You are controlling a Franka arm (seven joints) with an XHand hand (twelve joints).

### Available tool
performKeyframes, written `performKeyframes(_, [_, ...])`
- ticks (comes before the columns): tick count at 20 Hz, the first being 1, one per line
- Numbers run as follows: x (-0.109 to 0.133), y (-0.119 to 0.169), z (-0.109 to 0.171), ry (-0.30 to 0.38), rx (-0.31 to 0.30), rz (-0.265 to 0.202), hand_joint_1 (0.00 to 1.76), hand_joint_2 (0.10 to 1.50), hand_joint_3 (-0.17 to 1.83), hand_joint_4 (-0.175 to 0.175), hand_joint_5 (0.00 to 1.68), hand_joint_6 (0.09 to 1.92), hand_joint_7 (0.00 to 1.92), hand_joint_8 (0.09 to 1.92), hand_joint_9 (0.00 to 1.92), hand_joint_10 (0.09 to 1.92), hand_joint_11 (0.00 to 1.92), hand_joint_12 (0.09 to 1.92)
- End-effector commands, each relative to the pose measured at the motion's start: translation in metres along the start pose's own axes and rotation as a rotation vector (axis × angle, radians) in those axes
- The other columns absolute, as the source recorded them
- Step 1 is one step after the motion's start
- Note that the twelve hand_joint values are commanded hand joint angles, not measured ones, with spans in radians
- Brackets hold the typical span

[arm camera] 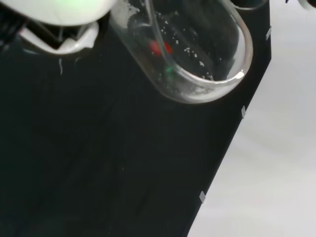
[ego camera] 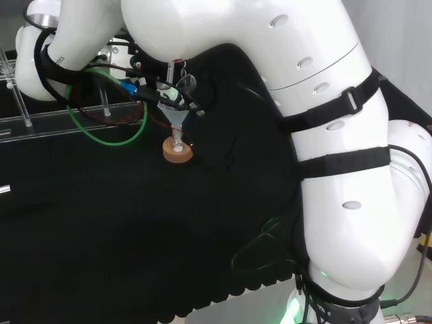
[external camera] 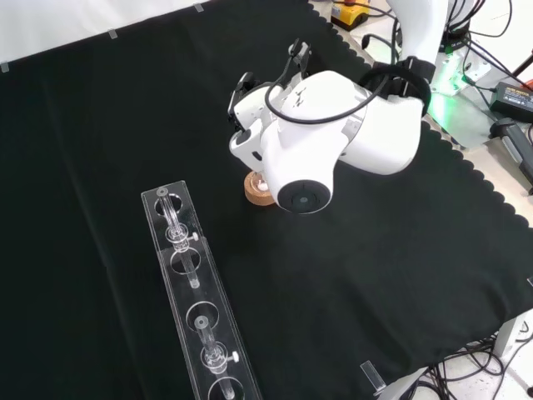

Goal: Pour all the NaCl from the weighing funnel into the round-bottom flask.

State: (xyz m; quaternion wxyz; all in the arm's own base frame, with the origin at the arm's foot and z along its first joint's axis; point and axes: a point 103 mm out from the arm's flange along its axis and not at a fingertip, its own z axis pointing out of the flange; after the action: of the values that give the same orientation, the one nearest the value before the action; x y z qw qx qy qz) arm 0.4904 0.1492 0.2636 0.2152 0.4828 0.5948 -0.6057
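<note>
A black cloth (external camera: 108,125) with a scalloped edge covers the desk. A tan cork ring (ego camera: 177,151) sits on it. Above the ring is a clear glass funnel (ego camera: 174,119), speckled with white grains in the wrist view (arm camera: 197,54). A clear plastic rack (external camera: 200,312) lies on the cloth. The arm (ego camera: 324,135) is white with black straps. A green cable (ego camera: 115,138) loops behind.
</note>
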Motion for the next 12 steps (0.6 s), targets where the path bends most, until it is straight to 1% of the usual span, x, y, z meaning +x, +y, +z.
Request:
performKeyframes(1, [-0.005,-0.003,0.018,0.051,-0.013,-0.001,1.24,0.46,0.84,-0.175,1.66,0.09,1.92,0.22,1.92,0.37,1.89,0.31])
performKeyframes(4, [-0.014,-0.011,0.029,0.102,-0.052,0.006,1.24,0.46,0.84,-0.175,1.66,0.09,1.92,0.22,1.92,0.37,1.89,0.31])
performKeyframes(5, [-0.022,-0.017,0.037,0.132,-0.083,0.016,1.24,0.46,0.84,-0.175,1.66,0.09,1.92,0.22,1.92,0.37,1.89,0.31])
performKeyframes(6, [-0.025,-0.021,0.041,0.148,-0.105,0.021,1.24,0.46,0.84,-0.175,1.66,0.09,1.92,0.22,1.92,0.37,1.89,0.31])
performKeyframes(8, [-0.036,-0.030,0.051,0.213,-0.171,0.034,1.24,0.46,0.84,-0.175,1.66,0.09,1.92,0.22,1.92,0.37,1.89,0.31])
performKeyframes(11, [-0.047,-0.042,0.064,0.289,-0.264,0.049,1.24,0.46,0.84,-0.175,1.66,0.09,1.92,0.22,1.92,0.37,1.89,0.31])
performKeyframes(12, [-0.056,-0.049,0.073,0.339,-0.326,0.064,1.24,0.46,0.84,-0.175,1.66,0.09,1.92,0.22,1.92,0.37,1.89,0.31])
